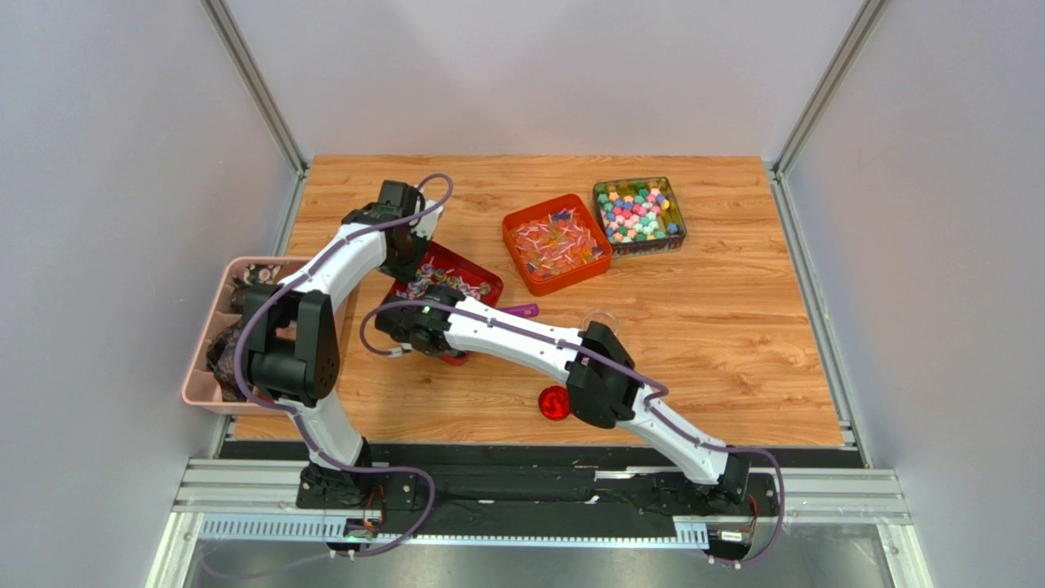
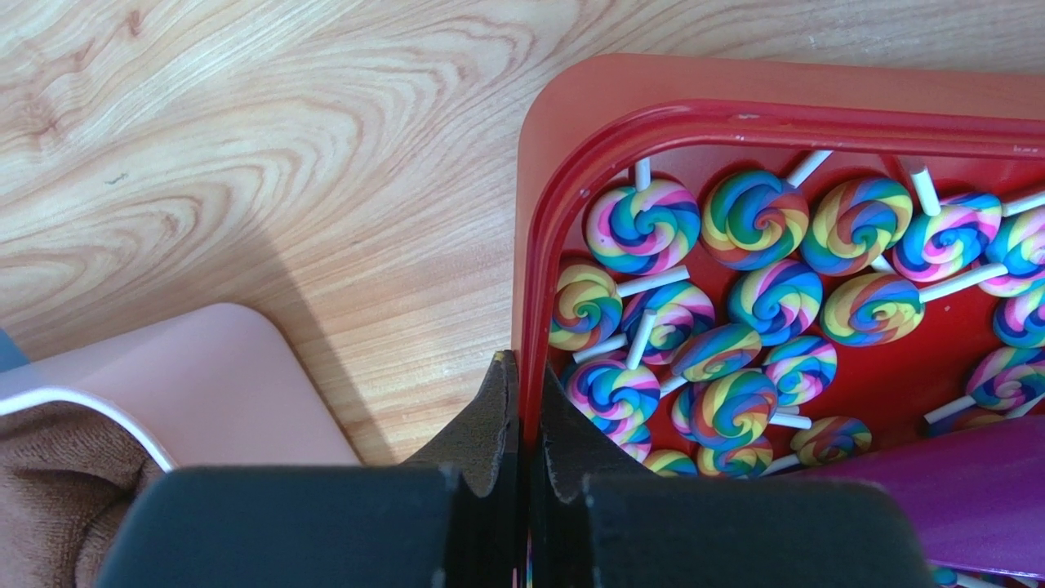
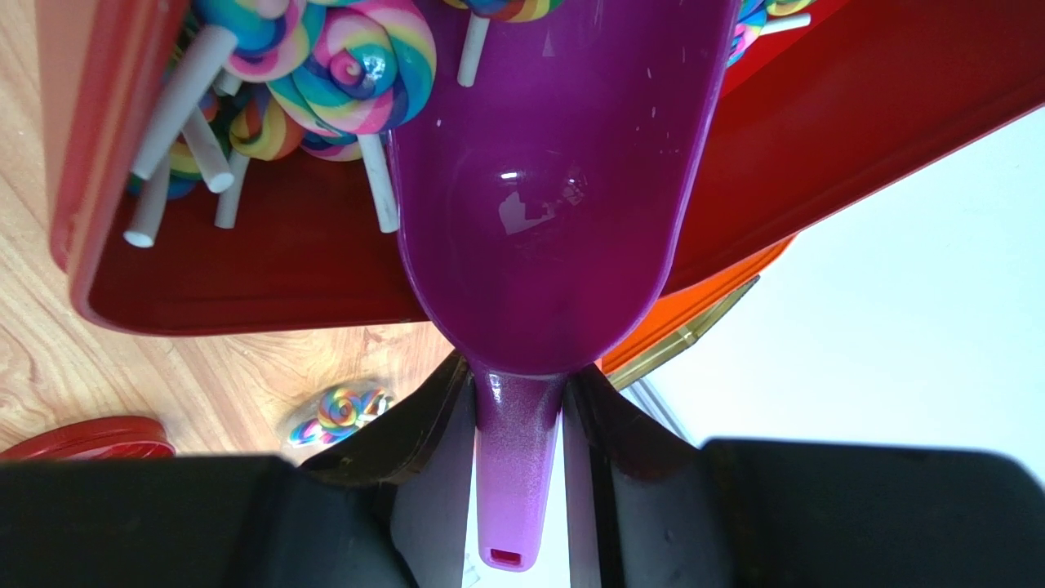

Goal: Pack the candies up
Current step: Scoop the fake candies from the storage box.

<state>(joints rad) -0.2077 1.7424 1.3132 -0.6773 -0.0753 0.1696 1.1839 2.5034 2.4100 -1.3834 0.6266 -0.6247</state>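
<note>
We see the candies [image 1: 558, 249] as a loose heap of tiny wrapped sweets in pink, white and blue, filling the orange tray [image 1: 510, 230]. Just right of this tray lie star-shaped pastel sweets [image 1: 635, 211]; left of it, rainbow swirl lollipops [image 2: 751, 221] with white sticks.

On your wooden table [image 1: 736, 319], a pink bin [image 1: 196, 392] holding something brown sits at the edge at 9 o'clock. Just right of it is a dark red tray [image 1: 478, 279], with the bowl of a purple scoop [image 3: 552, 184] inside. An orange tray [image 1: 509, 233] lies at 12, a clear box [image 1: 648, 249] at 1, and a round red lid [image 1: 555, 402] at 6.
</note>
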